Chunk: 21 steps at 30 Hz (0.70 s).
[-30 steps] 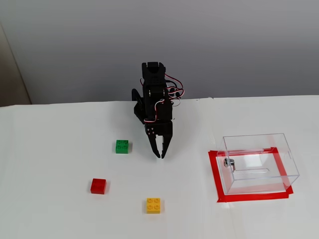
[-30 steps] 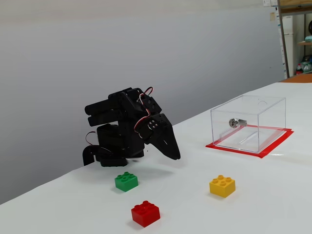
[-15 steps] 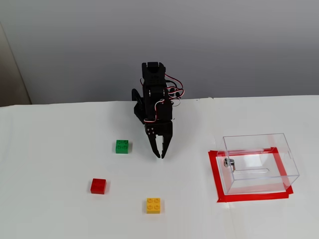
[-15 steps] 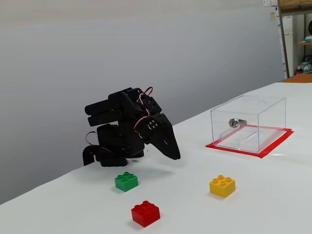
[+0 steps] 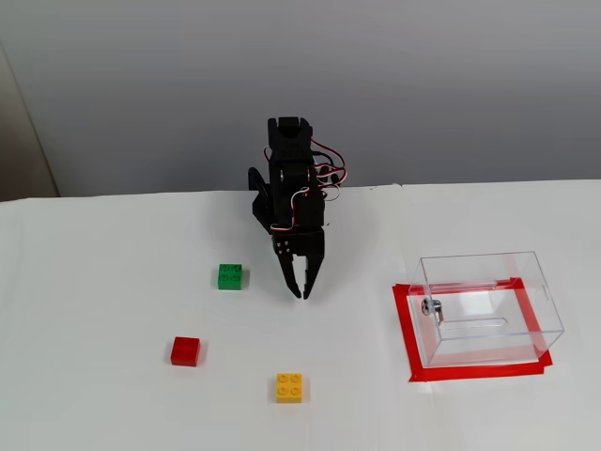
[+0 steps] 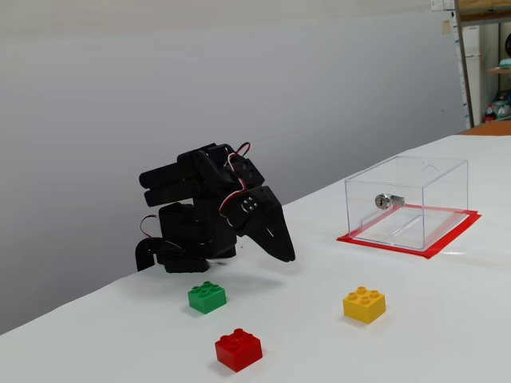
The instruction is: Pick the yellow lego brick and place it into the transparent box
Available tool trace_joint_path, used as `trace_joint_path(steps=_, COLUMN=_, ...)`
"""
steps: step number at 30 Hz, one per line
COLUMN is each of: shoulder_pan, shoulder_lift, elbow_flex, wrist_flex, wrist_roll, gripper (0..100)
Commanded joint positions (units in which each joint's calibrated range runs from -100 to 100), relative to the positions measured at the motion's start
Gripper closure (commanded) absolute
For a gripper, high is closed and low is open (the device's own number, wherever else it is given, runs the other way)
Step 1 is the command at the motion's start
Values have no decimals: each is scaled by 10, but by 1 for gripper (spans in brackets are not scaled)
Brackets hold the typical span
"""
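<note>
The yellow lego brick [image 5: 289, 387] lies on the white table near the front, also seen in the other fixed view [image 6: 364, 304]. The transparent box [image 5: 488, 305] stands at the right on a red-taped patch, with a small metal knob on its left wall; it shows at the far right in the other fixed view [image 6: 407, 201]. My black gripper [image 5: 300, 291] is shut and empty, folded down with its tips just above the table, well behind the yellow brick and left of the box. It also shows in the other fixed view [image 6: 287, 256].
A green brick [image 5: 230, 276] lies left of the gripper and a red brick [image 5: 185, 350] farther front left. Red tape [image 5: 408, 343] frames the box's base. A grey wall stands behind the table.
</note>
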Motion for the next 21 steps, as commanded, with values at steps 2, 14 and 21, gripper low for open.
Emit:
trace_joint_path(steps=2, shoulder_pan=5, shoulder_lift=-4, elbow_flex=4, wrist_flex=-6, wrist_roll=-2, gripper=98)
trace_joint_path(steps=14, shoulder_pan=-17, shoulder_lift=-2, elbow_flex=-51, wrist_flex=-5, wrist_roll=-3, gripper=97)
trace_joint_path(steps=21, shoulder_pan=-11, shoulder_lift=67, elbow_flex=-180, wrist_flex=-6, wrist_roll=-3, gripper=94)
